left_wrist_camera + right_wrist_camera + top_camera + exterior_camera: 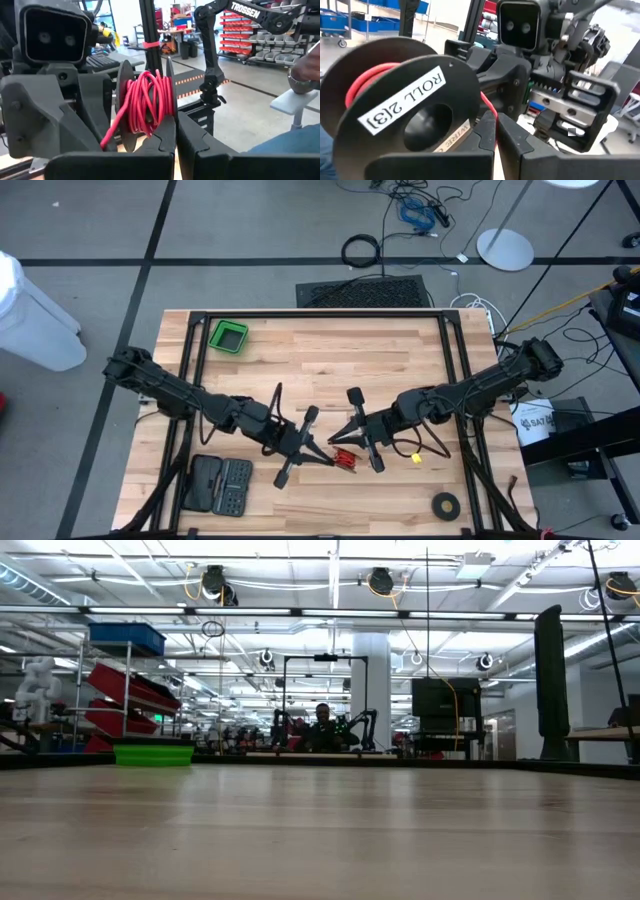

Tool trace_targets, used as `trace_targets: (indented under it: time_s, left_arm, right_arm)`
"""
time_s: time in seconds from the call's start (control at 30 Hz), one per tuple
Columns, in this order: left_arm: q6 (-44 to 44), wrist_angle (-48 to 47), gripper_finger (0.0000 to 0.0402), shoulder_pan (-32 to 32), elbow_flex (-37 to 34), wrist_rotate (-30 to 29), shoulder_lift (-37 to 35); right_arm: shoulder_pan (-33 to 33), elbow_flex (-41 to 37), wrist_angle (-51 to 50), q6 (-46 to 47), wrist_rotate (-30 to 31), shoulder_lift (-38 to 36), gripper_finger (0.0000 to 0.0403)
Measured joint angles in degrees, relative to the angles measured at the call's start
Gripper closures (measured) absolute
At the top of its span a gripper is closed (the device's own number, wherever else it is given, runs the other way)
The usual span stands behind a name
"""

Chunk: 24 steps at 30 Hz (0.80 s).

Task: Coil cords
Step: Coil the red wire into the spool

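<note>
Table [320,360]: cord [343,458] between both pincers.

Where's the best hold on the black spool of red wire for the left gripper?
From the left gripper, which faces it edge-on, pinch a thin flange rim of the black spool of red wire; the rounded windings would likely slip.

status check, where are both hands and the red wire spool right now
Left hand and right hand meet near table centre front, both shut on the red wire spool. Spool held between them, off the wood. Nothing in the way; tool case and tape ring stand clear.
</note>
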Motion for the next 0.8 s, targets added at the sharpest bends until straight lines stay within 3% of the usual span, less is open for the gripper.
trace_targets:
  time_s: [0.53, 0.8]
  left_arm:
    - [1.2, 2.5, 0.0401, -1.6, 0.0, -0.3, 0.0]
    - [1.1, 2.2, 0.0401, -3.0, 0.0, -5.3, 0.0]
  right_arm:
    - [0.9, -0.1, -7.9, 9.7, 0.7, 0.0, 0.0362]
    - [5.3, -0.2, -23.8, 18.4, 20.6, -6.7, 0.0357]
